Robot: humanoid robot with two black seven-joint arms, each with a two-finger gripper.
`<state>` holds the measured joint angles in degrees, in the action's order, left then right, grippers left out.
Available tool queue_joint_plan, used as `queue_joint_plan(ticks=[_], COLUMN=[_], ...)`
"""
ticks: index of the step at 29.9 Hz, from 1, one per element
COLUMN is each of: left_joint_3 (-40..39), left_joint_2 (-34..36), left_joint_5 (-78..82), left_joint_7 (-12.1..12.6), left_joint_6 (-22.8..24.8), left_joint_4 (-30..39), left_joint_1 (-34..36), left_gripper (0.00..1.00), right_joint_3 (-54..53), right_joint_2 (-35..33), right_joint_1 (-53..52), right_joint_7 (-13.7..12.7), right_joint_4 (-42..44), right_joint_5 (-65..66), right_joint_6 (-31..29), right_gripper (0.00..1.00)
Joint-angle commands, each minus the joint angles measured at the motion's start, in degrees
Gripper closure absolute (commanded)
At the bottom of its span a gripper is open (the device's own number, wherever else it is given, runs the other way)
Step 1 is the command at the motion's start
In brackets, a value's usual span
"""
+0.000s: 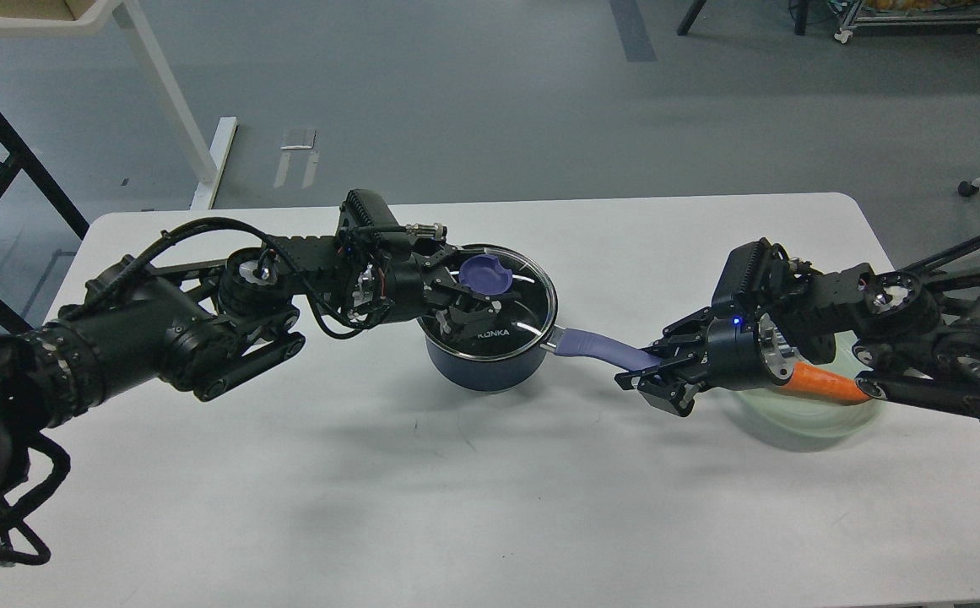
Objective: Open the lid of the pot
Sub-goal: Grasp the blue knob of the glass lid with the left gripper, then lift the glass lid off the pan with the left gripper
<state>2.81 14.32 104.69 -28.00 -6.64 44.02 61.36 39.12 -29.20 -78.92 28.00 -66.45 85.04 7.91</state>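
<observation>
Lid [496, 295] sits on the pot [490, 359], which stands on the white surface [422, 490] a little left of its middle; the lid is seated and not yet lifted.

Left claw [462, 297]: it reaches over the lid from the pot's left side, fingers spread around the purple knob [486, 274]. Whether the fingers already pinch the knob cannot be told; the lower finger lies on the glass near the KONKA lettering, beside the knob.

Right claw [654, 371]: to the pot's right, clenched on the far end of the purple handle [599, 348], apparently steadying the pot.

Further right of the pot, a pale green plate [802, 418] lies under the right arm, with a carrot [823, 384] on it.

Risks, as judged:
- The knob is flat and low. A shallow or off-centre pinch could slip on the lift, letting the lid drop back onto the pot or slide off onto the surface. Glass; breakage is possible.
- A finger bearing on the glass rather than the knob would tilt the lid and jam its rim against the pot wall.
- If the lid sticks, the pot may rise with it; the hold on the handle is at its tip only, so the pot could pivot.
- The right arm hangs just over the carrot and plate; any shift there could knock them.
</observation>
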Motion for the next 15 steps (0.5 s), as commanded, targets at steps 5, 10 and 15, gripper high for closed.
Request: queue_joint_plan(ticks=[5, 10, 15], left_joint_3=[0.0, -0.2, -0.2], left_joint_2=[1.2, 8.9, 19.5], left_joint_5=[0.2, -0.4, -2.7], left_joint_7=[0.0, 0.0, 0.0], left_joint_6=[-2.3, -2.2, -2.3], left_joint_4=[1.3, 6.8, 11.8], left_joint_1=[0.7, 3.6, 5.6], left_gripper=[0.71, 0.70, 0.70], right_joint_3=[0.0, 0.0, 0.0], right_joint_2=[-0.1, -0.5, -0.4], right_joint_1=[0.0, 0.0, 0.0], right_joint_7=[0.0, 0.0, 0.0], right_joint_4=[0.0, -0.1, -0.1], right_joint_5=[0.0, 0.0, 0.0], right_joint_6=[0.1, 0.1, 0.1], right_gripper=[0.63, 0.63, 0.63])
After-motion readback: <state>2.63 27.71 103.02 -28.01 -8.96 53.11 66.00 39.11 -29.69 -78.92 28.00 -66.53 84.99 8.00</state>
